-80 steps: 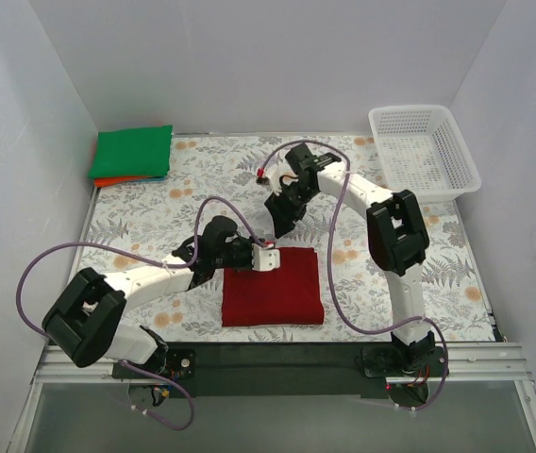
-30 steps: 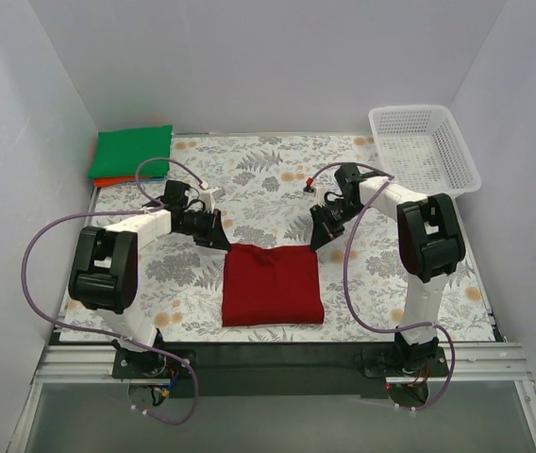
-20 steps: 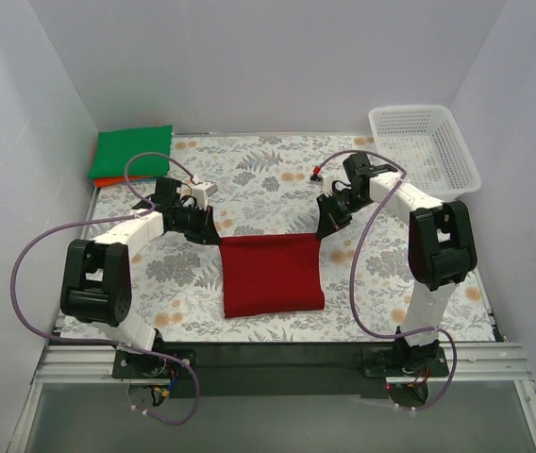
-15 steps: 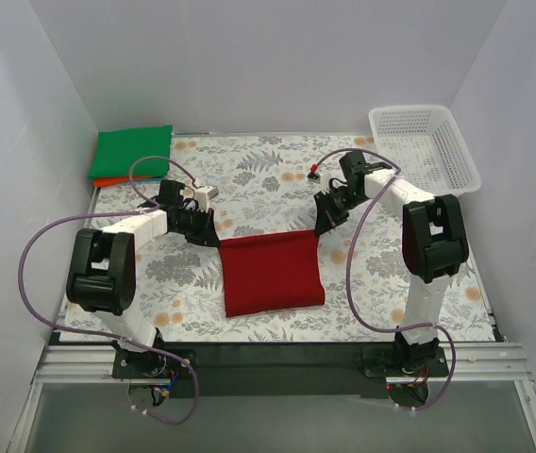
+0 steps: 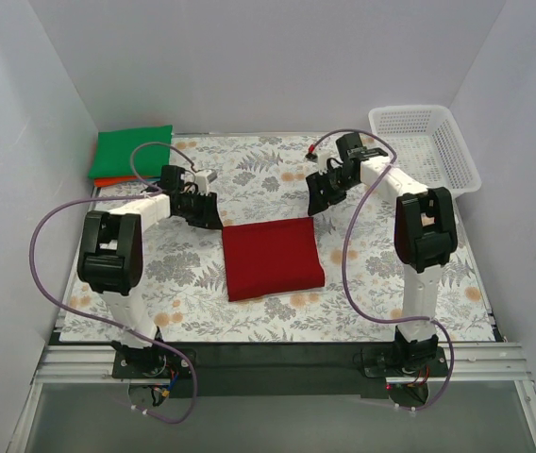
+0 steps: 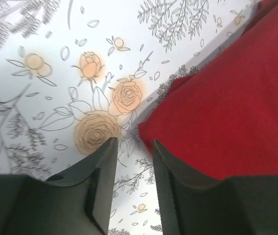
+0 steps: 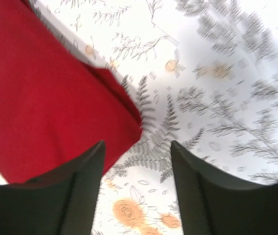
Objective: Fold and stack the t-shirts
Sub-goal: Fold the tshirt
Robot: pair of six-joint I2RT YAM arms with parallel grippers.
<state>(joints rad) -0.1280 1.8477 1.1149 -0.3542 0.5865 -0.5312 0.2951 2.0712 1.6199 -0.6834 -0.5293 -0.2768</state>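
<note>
T-shirt (image 5: 273, 258), dark red and folded, lies on the flowery surface (image 5: 188, 278). Left hand (image 6: 134, 143), open a little, is by its far left corner; right hand (image 7: 137, 145), open wide, by its far right.

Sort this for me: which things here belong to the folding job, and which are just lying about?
Job: dark red t-shirt, green t-shirt, orange t-shirt beneath the green one.
Lying about: white basket.
</note>
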